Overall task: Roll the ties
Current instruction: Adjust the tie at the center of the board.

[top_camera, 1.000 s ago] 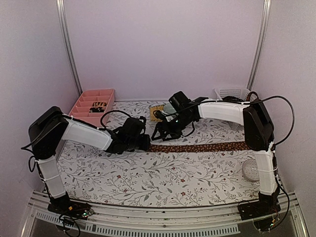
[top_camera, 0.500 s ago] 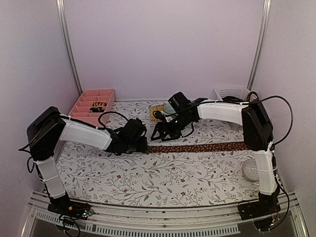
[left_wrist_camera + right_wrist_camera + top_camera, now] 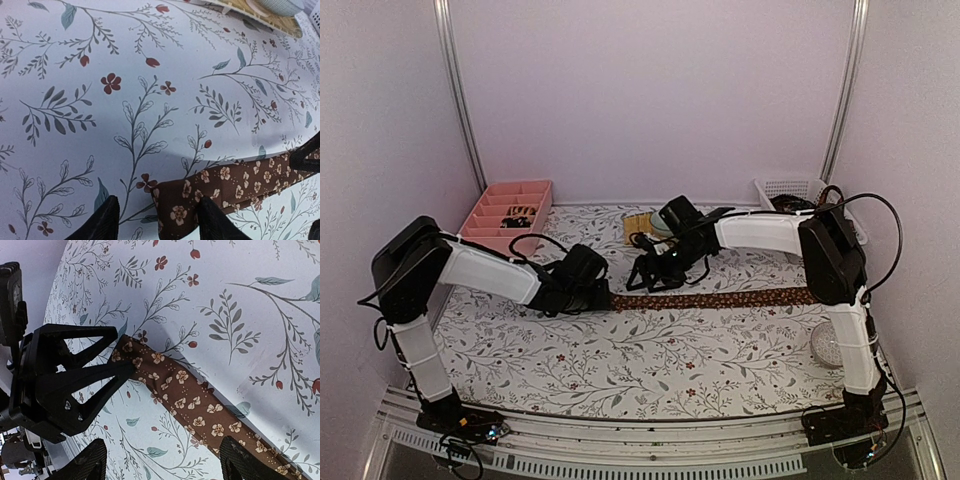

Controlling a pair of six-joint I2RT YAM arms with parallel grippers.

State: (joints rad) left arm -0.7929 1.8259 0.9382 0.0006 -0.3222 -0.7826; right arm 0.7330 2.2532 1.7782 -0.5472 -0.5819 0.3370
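A brown tie (image 3: 720,298) with small cream flowers lies flat across the table, its narrow end to the left. My left gripper (image 3: 605,296) is open and low at that end. In the left wrist view the tie's end (image 3: 182,210) lies between the fingers (image 3: 102,222), and the right finger touches its edge. My right gripper (image 3: 648,280) is open just above the tie, a little right of the left one. In the right wrist view the tie (image 3: 192,402) runs diagonally between its fingertips (image 3: 240,462), and the left gripper (image 3: 75,385) is at the tie's end.
A pink compartment tray (image 3: 492,222) at the back left holds dark rolled ties (image 3: 520,214). A yellowish woven mat (image 3: 636,226) with a pale round object lies behind the grippers. A white basket (image 3: 790,188) stands at the back right. A whitish ball (image 3: 830,343) lies near the right arm.
The left gripper has shifted a little to the left. The left one has settled lower at the tie's end, and that end has slid slightly left with it.
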